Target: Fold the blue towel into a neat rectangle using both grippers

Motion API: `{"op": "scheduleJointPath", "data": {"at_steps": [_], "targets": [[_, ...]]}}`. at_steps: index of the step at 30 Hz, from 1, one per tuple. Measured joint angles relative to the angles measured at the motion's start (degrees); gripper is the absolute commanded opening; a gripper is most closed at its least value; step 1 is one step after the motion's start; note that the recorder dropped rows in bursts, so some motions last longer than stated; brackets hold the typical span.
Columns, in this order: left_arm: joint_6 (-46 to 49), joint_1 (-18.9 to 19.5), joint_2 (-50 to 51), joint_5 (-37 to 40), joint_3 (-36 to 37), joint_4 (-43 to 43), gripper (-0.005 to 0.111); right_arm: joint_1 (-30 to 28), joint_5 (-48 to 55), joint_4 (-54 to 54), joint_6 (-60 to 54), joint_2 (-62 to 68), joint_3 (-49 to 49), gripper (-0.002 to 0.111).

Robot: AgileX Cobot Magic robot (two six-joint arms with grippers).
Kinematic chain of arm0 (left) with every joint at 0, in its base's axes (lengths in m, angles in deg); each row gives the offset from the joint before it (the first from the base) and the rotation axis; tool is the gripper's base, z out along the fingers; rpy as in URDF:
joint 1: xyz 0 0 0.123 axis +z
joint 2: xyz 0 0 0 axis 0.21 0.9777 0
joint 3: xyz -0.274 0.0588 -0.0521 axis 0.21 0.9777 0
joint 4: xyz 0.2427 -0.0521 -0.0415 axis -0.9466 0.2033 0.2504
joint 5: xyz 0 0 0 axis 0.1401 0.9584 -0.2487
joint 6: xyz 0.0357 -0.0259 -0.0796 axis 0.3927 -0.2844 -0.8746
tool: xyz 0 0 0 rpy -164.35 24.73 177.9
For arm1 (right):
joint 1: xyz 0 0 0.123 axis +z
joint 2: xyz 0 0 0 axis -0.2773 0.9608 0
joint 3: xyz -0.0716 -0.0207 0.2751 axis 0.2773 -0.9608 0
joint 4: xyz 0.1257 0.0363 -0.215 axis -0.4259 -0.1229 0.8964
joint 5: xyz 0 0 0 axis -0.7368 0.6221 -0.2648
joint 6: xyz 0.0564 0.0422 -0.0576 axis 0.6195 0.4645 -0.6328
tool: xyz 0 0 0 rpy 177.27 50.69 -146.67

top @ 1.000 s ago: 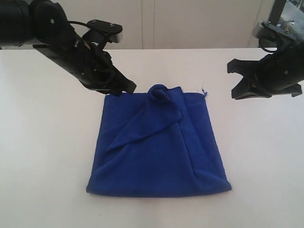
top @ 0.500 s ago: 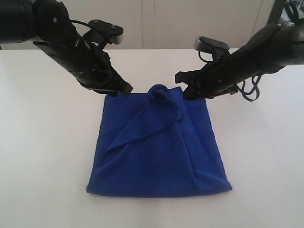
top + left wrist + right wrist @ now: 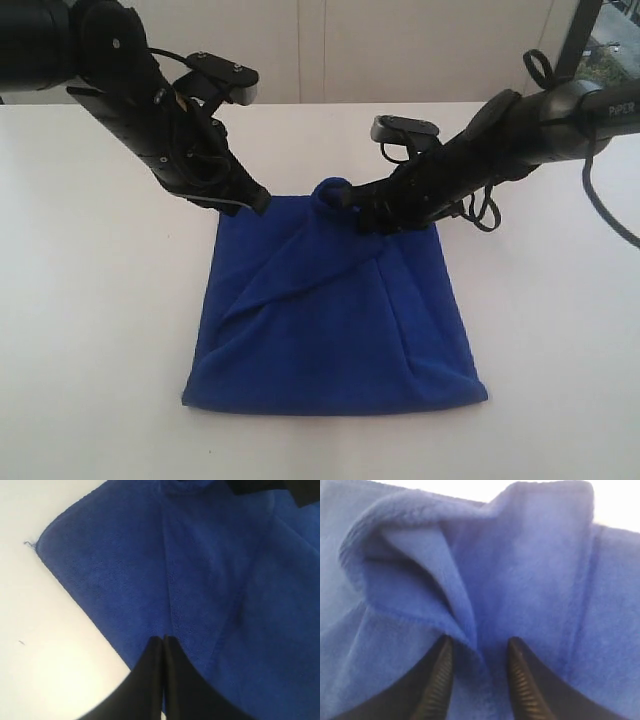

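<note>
The blue towel (image 3: 330,320) lies on the white table, folded to a rough square, with a diagonal ridge and a bunched lump (image 3: 335,193) at the middle of its far edge. My left gripper (image 3: 258,200) is shut, its tips high above the towel's far left corner. In the left wrist view the fingertips (image 3: 163,640) are pressed together over the towel (image 3: 200,570), and no cloth shows between them. My right gripper (image 3: 362,212) is open at the lump. In the right wrist view its ribbed fingers (image 3: 480,647) stand either side of a raised fold of towel (image 3: 465,615).
The white table (image 3: 90,330) spreads on all sides of the towel. A pale wall stands behind its far edge. Black cable loops (image 3: 487,208) hang from the right arm just beyond the towel's far right corner. A small thread (image 3: 29,544) sticks out at one towel corner.
The right arm has swung in from the far right to the bunched lump, and its jaws stand astride the fold. The left gripper has shifted slightly, staying shut at the far left corner.
</note>
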Motion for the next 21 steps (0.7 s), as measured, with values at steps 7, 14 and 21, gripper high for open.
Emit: {"op": "scheduleJointPath", "data": {"at_steps": [7, 14, 21], "targets": [[0.0, 0.0, 0.0, 0.41, 0.0, -0.25, 0.0, 0.0, 4.32, 0.0, -1.92, -0.8, 0.0, 0.022], [0.0, 0.0, 0.0, 0.8, 0.0, -0.47, 0.0, 0.0, 6.21, 0.22, -2.01, -4.21, 0.25, 0.022], [0.0, 0.0, 0.0, 1.55, 0.0, -0.47, 0.0, 0.0, 10.25, 0.22, -2.01, -4.95, 0.34, 0.022]]}}
